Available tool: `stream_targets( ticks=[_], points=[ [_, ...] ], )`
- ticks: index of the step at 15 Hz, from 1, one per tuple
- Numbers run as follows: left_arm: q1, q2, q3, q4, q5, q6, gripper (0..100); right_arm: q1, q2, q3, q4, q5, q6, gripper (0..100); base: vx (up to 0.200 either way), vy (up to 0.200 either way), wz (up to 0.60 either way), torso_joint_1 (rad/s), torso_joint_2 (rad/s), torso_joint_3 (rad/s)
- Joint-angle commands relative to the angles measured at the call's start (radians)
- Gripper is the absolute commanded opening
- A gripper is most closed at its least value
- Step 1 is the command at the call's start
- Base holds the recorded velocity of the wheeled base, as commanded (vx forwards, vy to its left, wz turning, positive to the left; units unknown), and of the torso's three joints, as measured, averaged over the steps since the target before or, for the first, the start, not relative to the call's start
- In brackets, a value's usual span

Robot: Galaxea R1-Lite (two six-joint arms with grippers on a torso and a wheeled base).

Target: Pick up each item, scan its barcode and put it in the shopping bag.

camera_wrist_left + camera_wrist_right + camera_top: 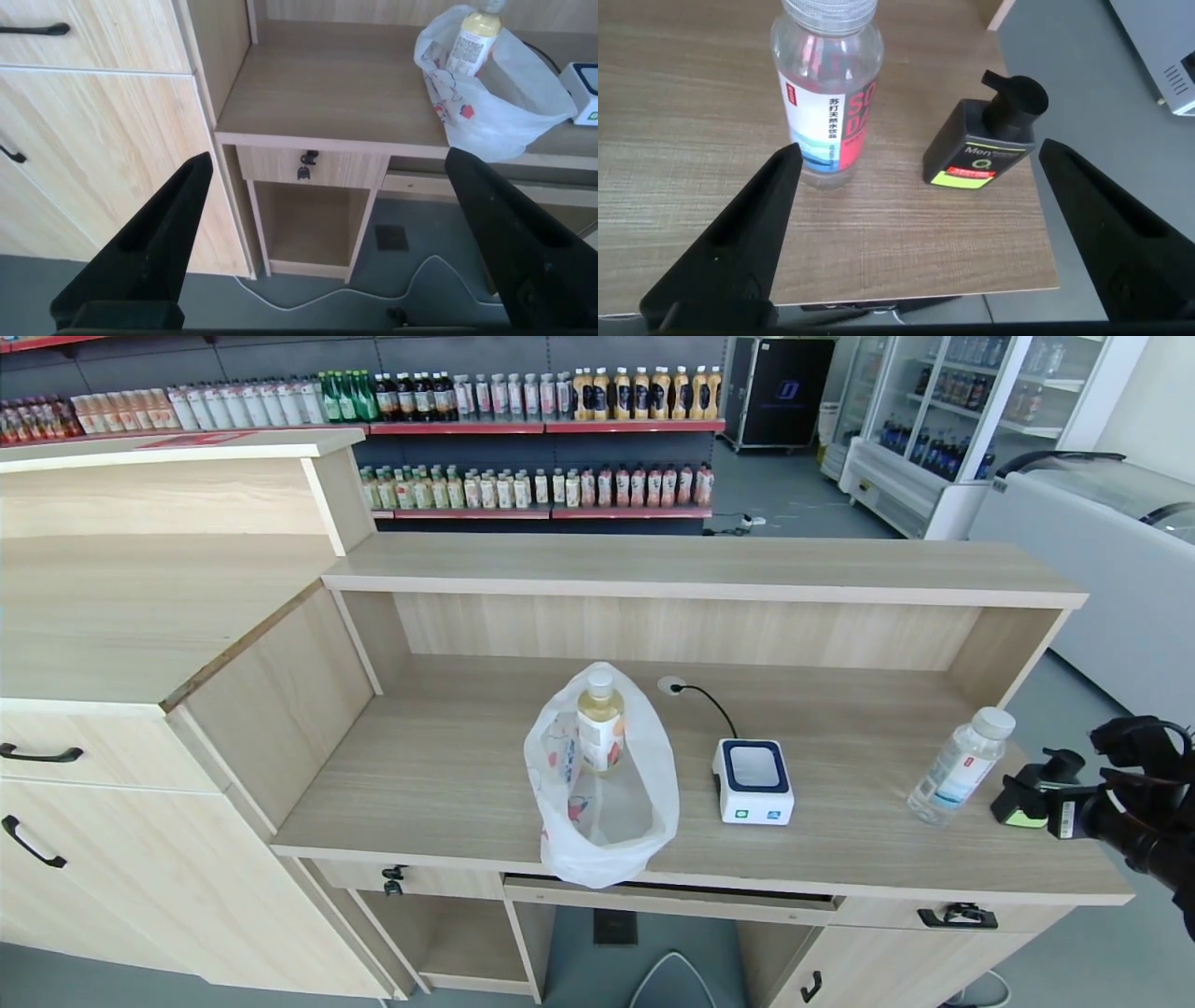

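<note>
A white plastic shopping bag stands open on the counter's front middle, with a yellow drink bottle upright inside it. The white barcode scanner sits just right of the bag. Farther right stand a clear water bottle and a black pump bottle with a green label. My right gripper is open, held off the counter's right end, facing both bottles with nothing between its fingers. My left gripper is open and empty, low before the counter's left front.
A tall wooden cabinet flanks the counter on the left, and a raised shelf runs along its back. The scanner's cable runs to a grommet behind it. A keyed drawer sits under the counter edge. Drink shelves and fridges stand beyond.
</note>
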Motion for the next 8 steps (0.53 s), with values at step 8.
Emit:
stream_targets(
  ticks=[8],
  points=[
    [0.000, 0.000, 0.000, 0.000, 0.000, 0.000, 100, 0.020, 0.128, -0.100, -0.045, -0.015, 0.020, 100, 0.000, 0.000, 0.00, 0.000, 0.00, 0.000]
  ],
)
